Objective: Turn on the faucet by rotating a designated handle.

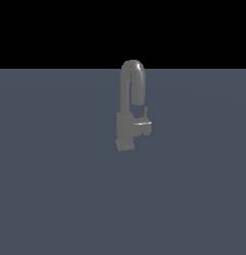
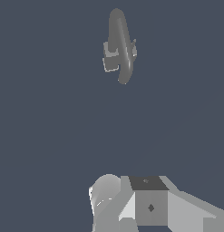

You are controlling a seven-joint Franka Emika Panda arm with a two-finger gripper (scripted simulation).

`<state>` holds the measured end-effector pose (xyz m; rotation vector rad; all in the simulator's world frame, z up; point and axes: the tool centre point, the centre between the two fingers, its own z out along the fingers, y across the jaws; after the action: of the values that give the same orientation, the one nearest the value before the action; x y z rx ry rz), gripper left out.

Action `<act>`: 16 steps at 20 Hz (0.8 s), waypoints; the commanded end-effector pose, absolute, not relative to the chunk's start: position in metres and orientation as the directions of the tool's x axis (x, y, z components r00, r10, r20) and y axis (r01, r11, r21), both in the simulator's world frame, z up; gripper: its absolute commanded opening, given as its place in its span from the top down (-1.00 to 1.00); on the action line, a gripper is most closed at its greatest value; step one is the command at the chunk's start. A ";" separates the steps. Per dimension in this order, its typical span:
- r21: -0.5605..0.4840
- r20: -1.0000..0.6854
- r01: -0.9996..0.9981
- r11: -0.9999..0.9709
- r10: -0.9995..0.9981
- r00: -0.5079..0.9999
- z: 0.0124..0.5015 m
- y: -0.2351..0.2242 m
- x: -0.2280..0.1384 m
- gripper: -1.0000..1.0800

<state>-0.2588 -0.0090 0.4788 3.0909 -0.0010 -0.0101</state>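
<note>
A small dull-grey faucet (image 1: 128, 117) stands alone on a flat slate-blue surface (image 1: 55, 199), near the middle of the exterior view and slightly toward its right. It has a blocky rectangular body and a tall arched gooseneck spout (image 1: 132, 74) that curves over toward that view's right. Low on the body, on the same side, sits the handle (image 1: 143, 123): a short thin lever rod on a stubby hub, marked by 1 bright horizontal glint, with a thin rod rising just above it. The handle is far smaller than the spout and sits directly beneath its drooping tip. In the wrist view the faucet (image 2: 119, 47) appears from above, well apart from the arm, with bare surface between them. Only pale grey blocks of the gripper (image 2: 145, 206) body show at that picture's edge; the fingertips are out of sight, so how wide the pincer stands cannot be told, and nothing is seen in its hold. The arm does not appear in the exterior view at all. The likely risk from here is mistaking the large spout for the target, or brushing it while reaching under its tip, since the lever is thin and crowded against the body.
</note>
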 end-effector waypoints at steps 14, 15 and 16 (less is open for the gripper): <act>0.008 -0.060 -0.045 -0.999 -0.045 0.997 0.477 -0.008 -0.237 1.00; 0.001 -0.069 -0.052 -0.999 -0.052 0.996 0.476 -0.008 -0.233 1.00; -0.006 -0.079 -0.060 -0.998 -0.060 0.995 0.476 -0.008 -0.229 1.00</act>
<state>-0.2346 -0.0080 0.4764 3.1368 -0.0772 -0.1026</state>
